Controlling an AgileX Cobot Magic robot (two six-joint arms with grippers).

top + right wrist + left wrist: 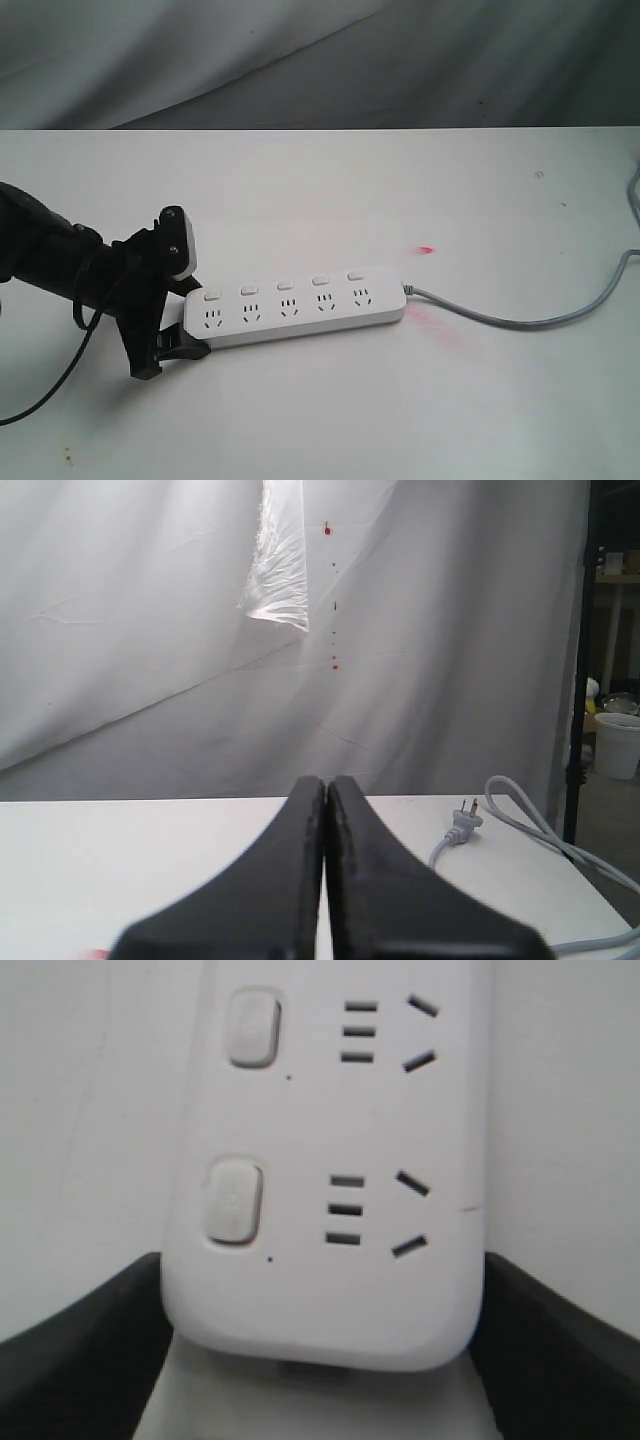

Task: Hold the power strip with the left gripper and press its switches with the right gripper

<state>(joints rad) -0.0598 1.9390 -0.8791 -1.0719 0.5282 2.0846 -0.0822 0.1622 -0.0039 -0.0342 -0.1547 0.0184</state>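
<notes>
The white power strip (300,310) lies flat on the table, its grey cord (520,322) running off to the right. A row of small white switches (285,287) sits along its far edge. My left gripper (188,322) is shut on the strip's left end. In the left wrist view its black fingers (90,1350) press both long sides of the power strip (330,1290), with two switches (233,1200) showing. My right gripper (326,785) is shut and empty, above the table and facing the backdrop. It is outside the exterior view, and the strip is outside the right wrist view.
The cord's plug (463,822) lies on the white table (120,860) near its right edge, the cord looping over that side. Red marks (427,249) stain the table by the strip's right end. A grey cloth backdrop (320,60) hangs behind.
</notes>
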